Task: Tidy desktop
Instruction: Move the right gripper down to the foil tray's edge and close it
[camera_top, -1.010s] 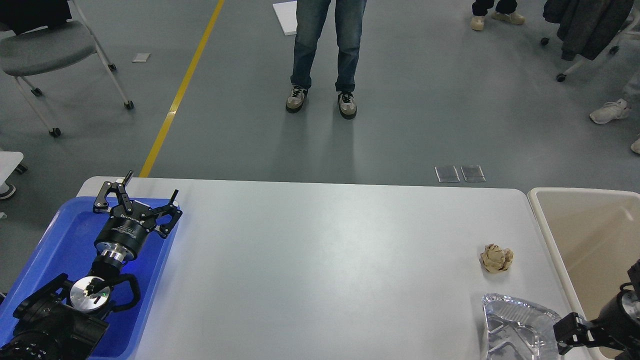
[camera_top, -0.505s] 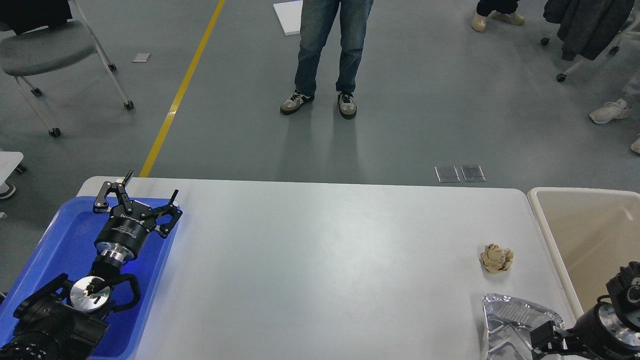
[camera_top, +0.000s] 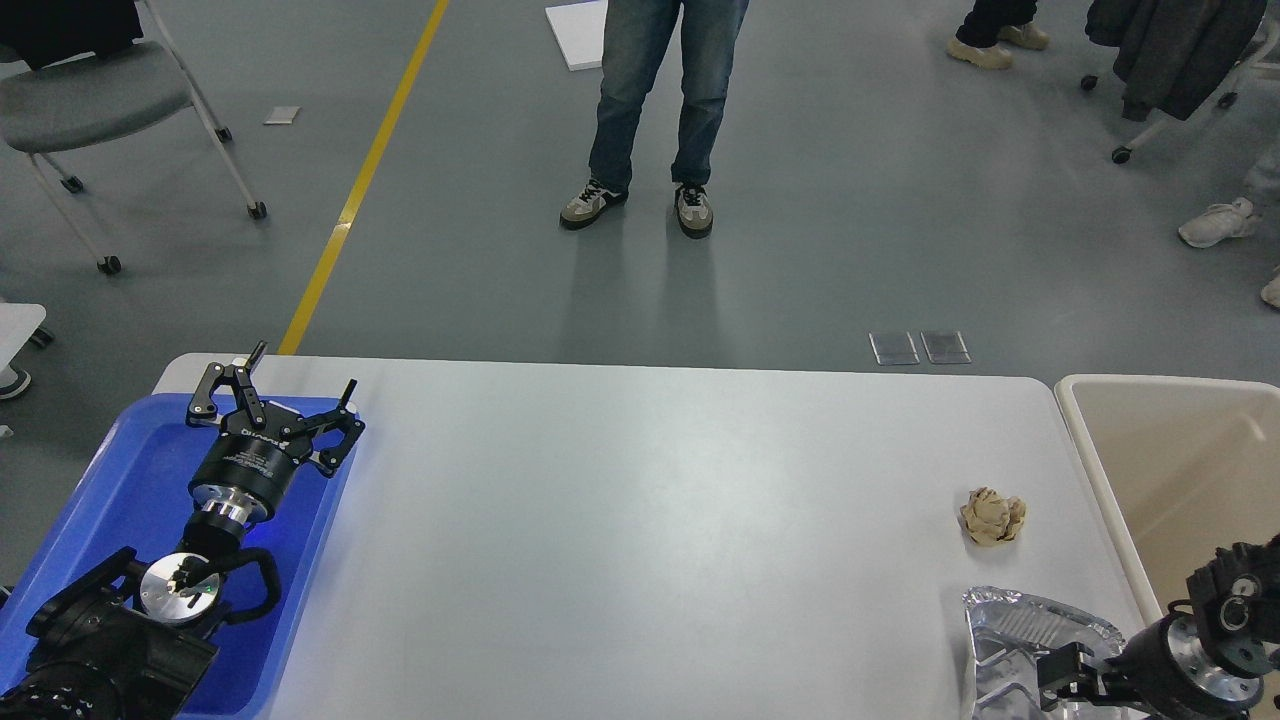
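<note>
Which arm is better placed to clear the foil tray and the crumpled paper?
Right: its hand is at the foil tray, near the crumpled paper. The left hand hovers over the blue tray.

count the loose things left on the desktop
2: a crumpled paper ball near the right edge, and a foil tray at the front right corner, partly under the right gripper and cut off by the frame.

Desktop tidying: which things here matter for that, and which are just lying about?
Part of the job:
desktop
crumpled paper ball
foil tray
beige bin
blue tray

Just lying about:
chair
person's legs
floor plates
</note>
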